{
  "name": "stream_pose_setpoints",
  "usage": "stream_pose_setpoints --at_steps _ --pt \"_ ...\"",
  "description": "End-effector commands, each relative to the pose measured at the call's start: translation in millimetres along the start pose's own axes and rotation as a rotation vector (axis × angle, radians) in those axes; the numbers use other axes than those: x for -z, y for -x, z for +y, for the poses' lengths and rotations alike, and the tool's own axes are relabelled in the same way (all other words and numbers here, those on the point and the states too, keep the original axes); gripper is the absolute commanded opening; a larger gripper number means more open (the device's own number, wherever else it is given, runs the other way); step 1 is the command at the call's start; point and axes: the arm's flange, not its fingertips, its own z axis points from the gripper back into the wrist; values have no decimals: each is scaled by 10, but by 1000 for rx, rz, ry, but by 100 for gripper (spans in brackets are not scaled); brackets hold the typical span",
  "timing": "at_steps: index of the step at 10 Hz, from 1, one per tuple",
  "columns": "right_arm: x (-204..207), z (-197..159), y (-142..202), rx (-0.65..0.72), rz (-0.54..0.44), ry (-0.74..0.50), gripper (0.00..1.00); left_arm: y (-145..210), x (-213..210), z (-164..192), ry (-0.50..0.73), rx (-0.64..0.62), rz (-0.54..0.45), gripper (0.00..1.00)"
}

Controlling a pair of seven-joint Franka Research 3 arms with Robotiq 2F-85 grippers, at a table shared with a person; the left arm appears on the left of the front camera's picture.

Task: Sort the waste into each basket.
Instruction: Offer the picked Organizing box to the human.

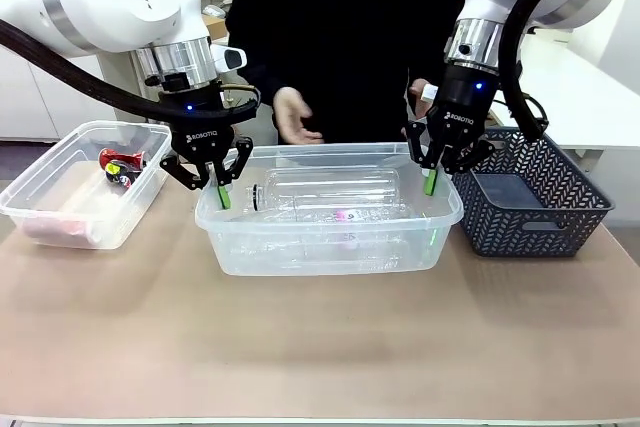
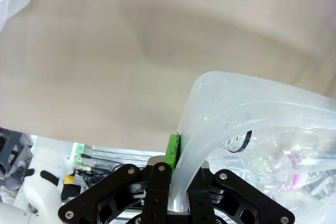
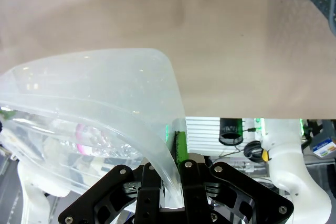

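In the front view a clear basket (image 1: 440,219) is held up above the table with clear bottles (image 1: 330,195) lying in it. My left gripper (image 1: 222,189) is shut on this basket's left rim, and my right gripper (image 1: 431,179) is shut on its right rim. The left wrist view has the rim (image 2: 220,85) pinched in the left gripper (image 2: 185,156), with a bottle (image 2: 273,161) showing through the wall. In the right wrist view the right gripper (image 3: 170,150) clamps the rim (image 3: 105,59). A second clear basket (image 1: 40,209) at the left holds red and black cans (image 1: 115,165).
A dark lattice-sided basket (image 1: 545,197) sits close to the right of the middle basket, just behind my right gripper. A person in black stands at the far side, with both hands (image 1: 295,117) above the table's far edge. The near half of the table (image 1: 320,347) is bare.
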Motion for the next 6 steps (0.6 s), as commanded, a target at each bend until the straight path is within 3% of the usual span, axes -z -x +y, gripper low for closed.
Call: stream_pose_setpoints --at_steps 1,4,5,6 --pt "-41 -63 48 11 3 4 0 -35 -36 51 4 -16 -1 0" --pt "-41 -63 48 11 3 4 0 -35 -36 51 4 -16 -1 0" --pt "0 0 0 0 0 0 5 0 0 0 0 0 0 4" --pt "-151 139 -148 -23 11 40 5 -167 -152 -75 -30 22 -11 4"
